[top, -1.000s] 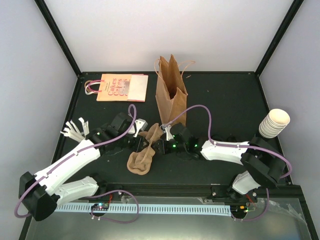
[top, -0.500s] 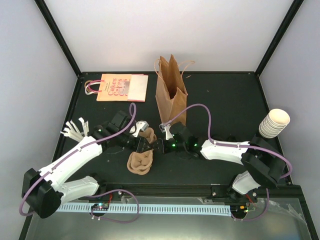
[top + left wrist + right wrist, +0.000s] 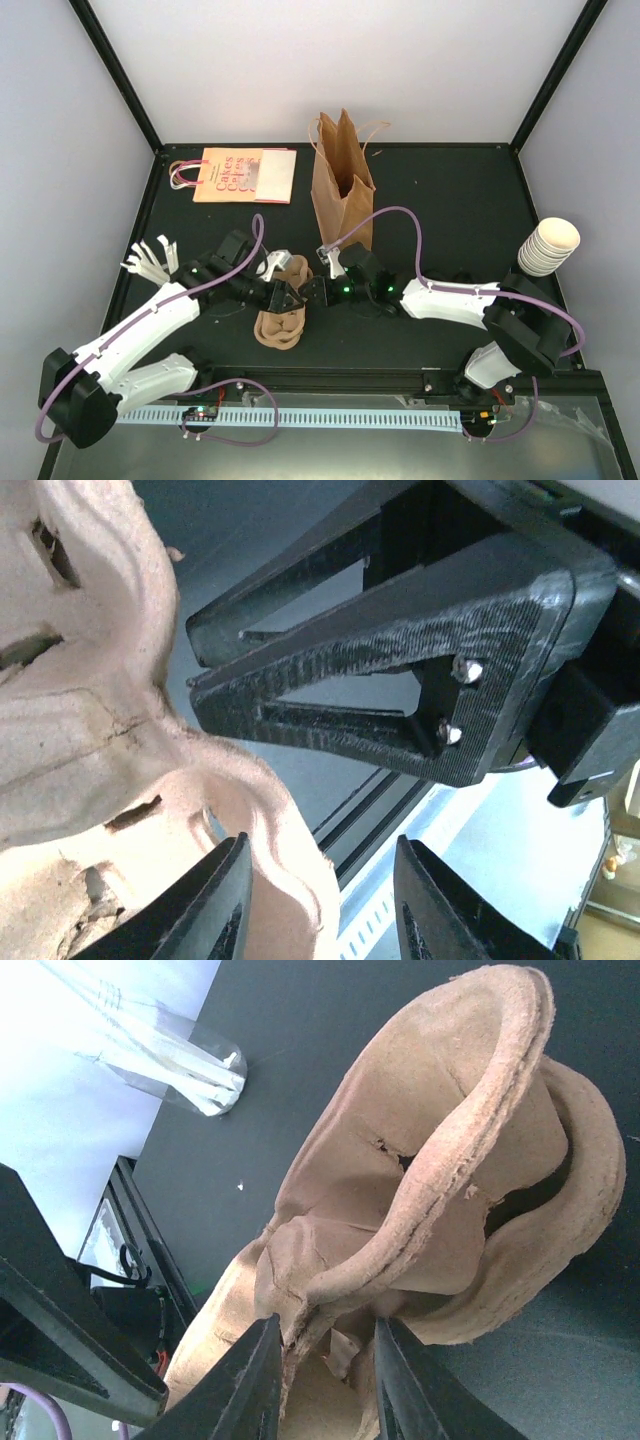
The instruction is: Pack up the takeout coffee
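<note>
Over the last second the pulp tray [image 3: 283, 322], earlier stretched up between the arms, has slumped onto the tabletop [image 3: 450, 200] as the left pincer [image 3: 322, 852] released its rim, the right pincer [image 3: 328, 1325] also letting go of it; the takeout coffee appears in no view, so packing likely waits.

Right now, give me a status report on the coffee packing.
Left pincer open at pulp trays. Right pincer open at their rim. Takeout coffee not in view.
</note>
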Motion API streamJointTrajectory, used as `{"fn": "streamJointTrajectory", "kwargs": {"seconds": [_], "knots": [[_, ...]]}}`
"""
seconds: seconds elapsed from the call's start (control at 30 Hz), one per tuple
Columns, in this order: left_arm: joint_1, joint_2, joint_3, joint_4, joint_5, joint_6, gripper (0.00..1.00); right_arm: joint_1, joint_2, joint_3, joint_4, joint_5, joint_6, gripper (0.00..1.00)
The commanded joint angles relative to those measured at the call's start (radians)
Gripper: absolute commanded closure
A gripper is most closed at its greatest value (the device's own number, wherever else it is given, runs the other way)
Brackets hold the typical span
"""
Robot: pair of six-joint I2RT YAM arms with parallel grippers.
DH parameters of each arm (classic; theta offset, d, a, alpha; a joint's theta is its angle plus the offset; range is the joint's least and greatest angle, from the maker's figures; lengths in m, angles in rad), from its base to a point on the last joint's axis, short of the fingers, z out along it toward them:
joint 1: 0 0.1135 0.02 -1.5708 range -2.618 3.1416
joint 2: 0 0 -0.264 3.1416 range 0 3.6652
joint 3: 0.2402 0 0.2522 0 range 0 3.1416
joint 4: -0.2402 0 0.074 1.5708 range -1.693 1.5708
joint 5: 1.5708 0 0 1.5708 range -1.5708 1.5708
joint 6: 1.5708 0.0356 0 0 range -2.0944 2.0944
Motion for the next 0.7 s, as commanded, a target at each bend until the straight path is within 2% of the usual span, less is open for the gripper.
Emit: {"fn": "streamJointTrajectory", "kwargs": {"seconds": [0.0,0.07,0.13,0.27,0.43,0.6,0.67], "knots": [[-0.001,-0.038,-0.01,-0.024,0.006,-0.031,0.57,0.004,-0.025,-0.006,0.03,0.016,0.011,0.7],[-0.01,-0.052,-0.016,-0.022,0.005,-0.041,0.52,0.004,-0.052,-0.015,0.023,0.04,0.013,0.7],[-0.015,-0.072,-0.021,-0.008,-0.001,-0.061,0.42,0.004,-0.081,-0.018,0.007,0.06,0.009,0.7],[-0.016,-0.137,-0.036,0.005,-0.07,-0.12,0.02,0.004,-0.146,-0.027,-0.032,0.115,-0.001,0.7],[-0.012,-0.21,-0.032,-0.031,-0.225,-0.211,0.01,0.003,-0.212,-0.037,-0.082,0.167,-0.017,0.69],[-0.005,-0.247,-0.066,0.051,-0.136,-0.208,0.01,0.002,-0.243,-0.046,-0.115,0.192,-0.023,0.68],[-0.006,-0.25,-0.069,0.054,-0.124,-0.207,0.04,0.003,-0.254,-0.052,-0.117,0.198,-0.02,0.68]]}}
